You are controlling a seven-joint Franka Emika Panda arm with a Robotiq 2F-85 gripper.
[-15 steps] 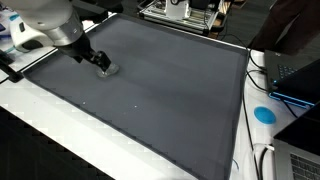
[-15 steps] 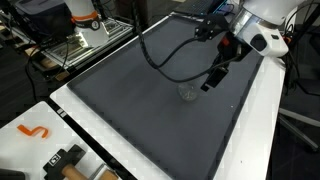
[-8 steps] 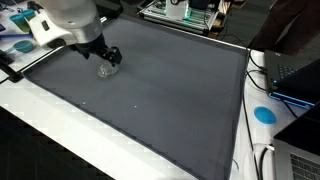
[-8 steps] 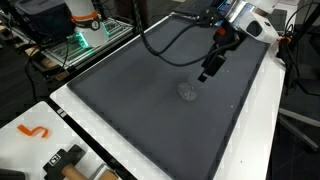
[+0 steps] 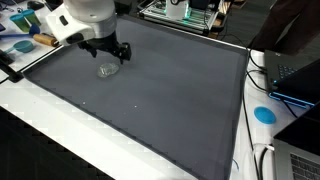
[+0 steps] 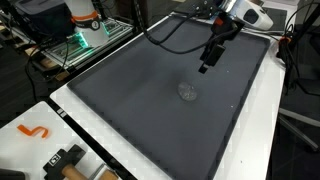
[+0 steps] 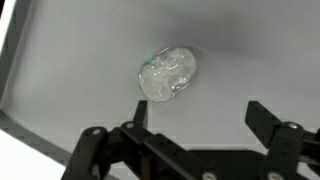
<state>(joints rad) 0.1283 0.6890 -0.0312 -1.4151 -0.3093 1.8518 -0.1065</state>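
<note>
A small clear crumpled object, like a ball of plastic wrap or glass (image 7: 167, 75), lies on the dark grey mat (image 5: 170, 95). It shows in both exterior views (image 5: 107, 70) (image 6: 187, 91). My gripper (image 7: 197, 112) is open and empty, lifted above the mat, with the clear object lying beyond the fingertips, nearer the left finger. In the exterior views the gripper (image 5: 112, 52) (image 6: 206, 66) hangs above and a little past the object, not touching it.
The mat covers a white table (image 5: 40, 120). A blue disc (image 5: 264, 113) and laptops sit at one side. An orange S-shaped piece (image 6: 33, 131) and a black tool (image 6: 66, 160) lie near a corner. Racks with cables stand behind (image 6: 85, 35).
My gripper has stayed open and moved away from the clear object. The object stays on the mat where it was set.
</note>
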